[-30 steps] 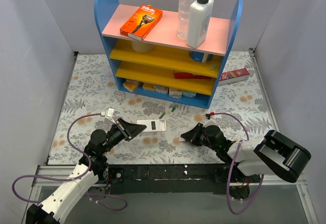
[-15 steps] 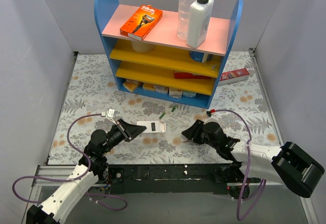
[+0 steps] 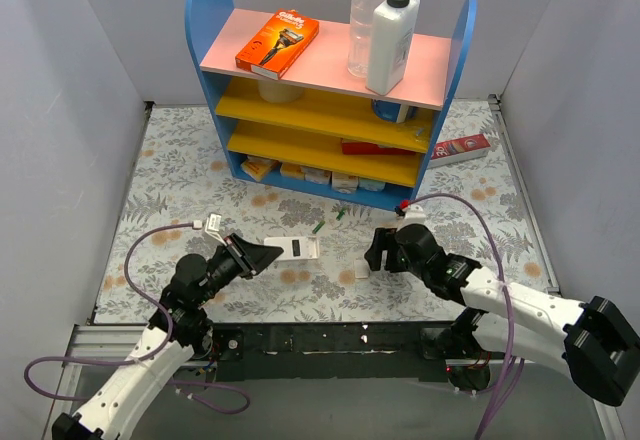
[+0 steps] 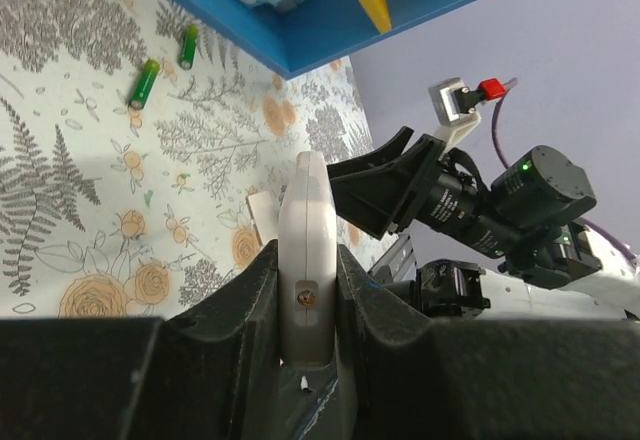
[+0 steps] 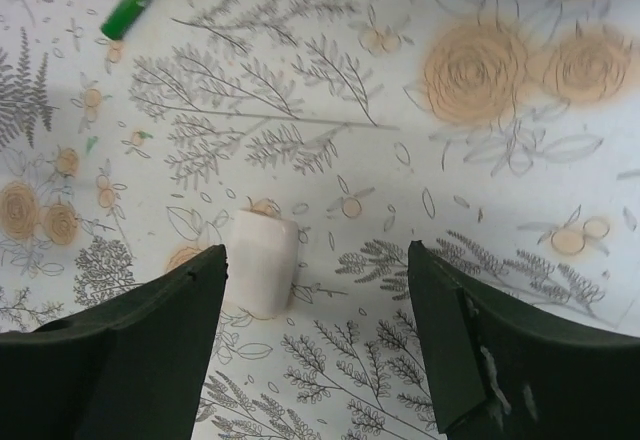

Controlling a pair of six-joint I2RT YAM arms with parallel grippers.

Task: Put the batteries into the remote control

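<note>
Place: a robot test booth in a lab, dressed as a home corner.
Walls: plain grey panels (image 3: 60, 110) closing 3 sides.
Table: floral cloth (image 3: 180, 180) over the surface.
Mount: metal rail (image 3: 330, 339) at the near edge carrying the left arm (image 3: 140, 370) and right arm (image 3: 510, 305), with purple cables (image 3: 128, 257) looping loose.
Props: blue shelf unit (image 3: 205, 10) with 3 boards, holding a razor carton (image 3: 277, 43), a clear bottle (image 3: 366, 25), a white bottle (image 3: 392, 45) and small boxes (image 3: 318, 176).

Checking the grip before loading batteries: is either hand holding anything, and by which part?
The left hand pinches the remote control by the end nearest that arm. The right hand is open, holding nothing, above a small white plastic piece.
</note>
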